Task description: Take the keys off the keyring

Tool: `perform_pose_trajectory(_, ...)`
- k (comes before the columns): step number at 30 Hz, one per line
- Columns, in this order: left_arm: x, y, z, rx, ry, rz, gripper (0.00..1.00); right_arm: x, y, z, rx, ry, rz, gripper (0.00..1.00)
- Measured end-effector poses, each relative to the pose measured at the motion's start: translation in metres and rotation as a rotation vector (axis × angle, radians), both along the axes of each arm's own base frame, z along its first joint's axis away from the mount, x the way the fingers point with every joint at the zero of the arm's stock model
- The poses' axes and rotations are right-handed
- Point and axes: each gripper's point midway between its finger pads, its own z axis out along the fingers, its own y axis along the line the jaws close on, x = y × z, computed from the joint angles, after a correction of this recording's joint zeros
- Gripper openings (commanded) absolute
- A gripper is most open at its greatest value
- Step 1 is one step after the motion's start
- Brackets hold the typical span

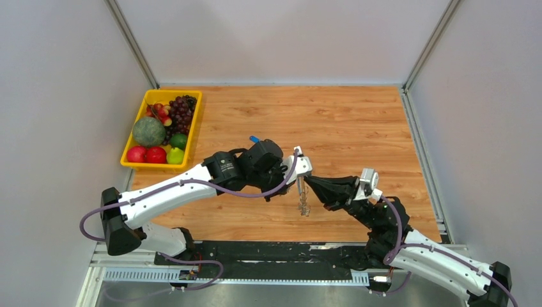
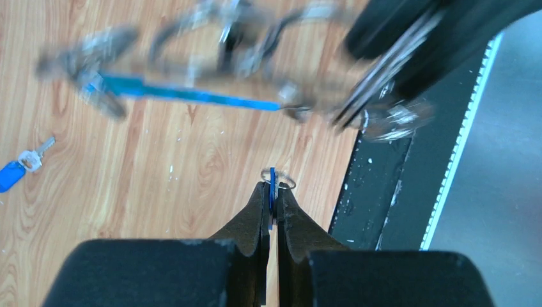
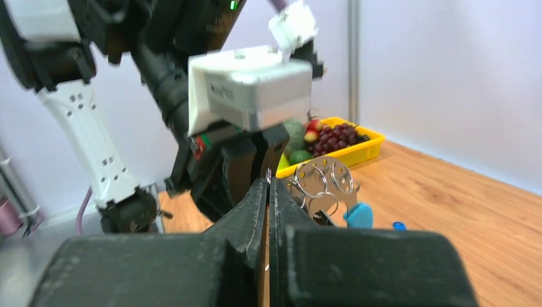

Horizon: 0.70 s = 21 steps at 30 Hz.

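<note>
Blue-headed key (image 2: 271,181) sits pinched edge-on in the closed jaws of the left gripper (image 2: 273,192), keyring (image 2: 192,96) held mid-air over the surface (image 2: 160,211) by the right gripper (image 3: 268,185), jaws clamped; a twisting pull could slip the thin grip and drop the key.

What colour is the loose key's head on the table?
Blue; the key shows best in left wrist view.

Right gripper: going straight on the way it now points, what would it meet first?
Most likely the left gripper: its black fingers stand just beyond the tips of the shut right gripper in the right wrist view. The keyring hangs slightly right of that line. Depth is unclear.
</note>
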Motion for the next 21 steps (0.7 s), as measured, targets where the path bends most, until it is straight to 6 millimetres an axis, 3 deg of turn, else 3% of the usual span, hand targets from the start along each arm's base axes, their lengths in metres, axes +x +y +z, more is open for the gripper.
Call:
perform_pose_trajectory(5,0.027,0.009,-0.016,0.007,0.059,0.138,0.0,0.028,-0.023,-0.001,0.047,0.089,-0.182,0.0)
perform_pose_trajectory(8,0.066,0.024,-0.027,0.003,0.12,0.302,0.0,0.05,-0.038,-0.019,0.02,0.183,-0.327,0.0)
perform_pose_trajectory(11,0.116,0.047,-0.05,0.02,0.188,0.505,0.0,0.064,-0.056,-0.032,0.004,0.241,-0.447,0.0)
perform_pose_trajectory(14,0.156,0.066,-0.075,0.052,0.252,0.663,0.0,0.069,-0.071,-0.034,0.018,0.263,-0.52,0.0)
perform_pose_trajectory(20,0.215,0.075,-0.112,0.065,0.328,0.837,0.01,0.075,-0.085,-0.033,0.008,0.268,-0.603,0.0)
perform_pose_trajectory(21,0.225,0.076,-0.116,0.062,0.328,0.859,0.08,0.076,-0.087,-0.033,0.003,0.267,-0.612,0.0)
